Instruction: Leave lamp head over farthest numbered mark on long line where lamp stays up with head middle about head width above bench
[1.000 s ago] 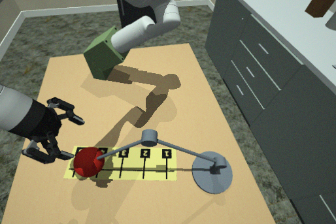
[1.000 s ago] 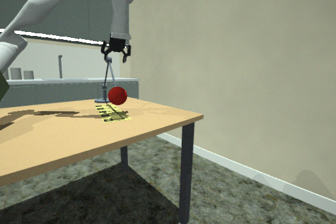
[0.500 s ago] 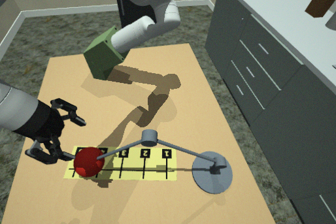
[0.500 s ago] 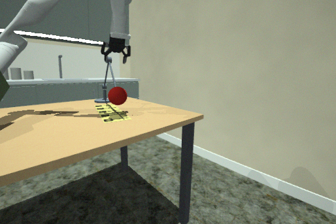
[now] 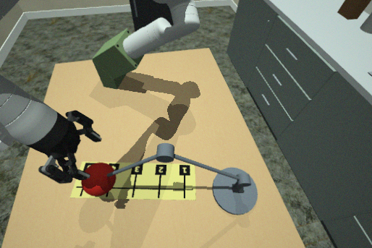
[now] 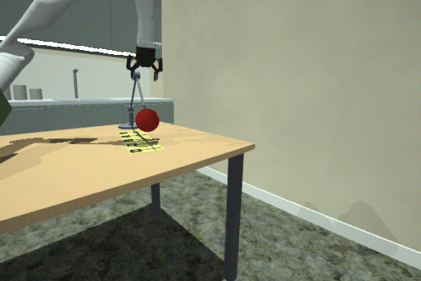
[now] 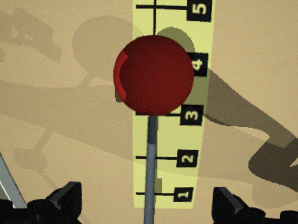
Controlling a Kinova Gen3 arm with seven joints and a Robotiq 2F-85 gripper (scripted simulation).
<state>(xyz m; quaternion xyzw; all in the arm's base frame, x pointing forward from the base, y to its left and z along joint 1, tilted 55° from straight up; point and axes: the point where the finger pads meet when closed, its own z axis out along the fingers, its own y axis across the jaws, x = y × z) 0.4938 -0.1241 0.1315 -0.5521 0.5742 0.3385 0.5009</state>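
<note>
Tool point(image 5: 74, 146) fully open, gripping nothing, at left of top view. Red lamp head point(image 5: 98, 178) over far-left marks of yellow strip point(image 5: 145, 191). Risk: worn joint overstretched, head sinking to desk point(image 5: 224, 121).

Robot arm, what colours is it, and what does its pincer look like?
The arm is made of smooth, rounded white-grey tubes. Near the end it turns black, and the pincer is black with two jointed fingers showing small grey patches. No cables or markings show.
</note>
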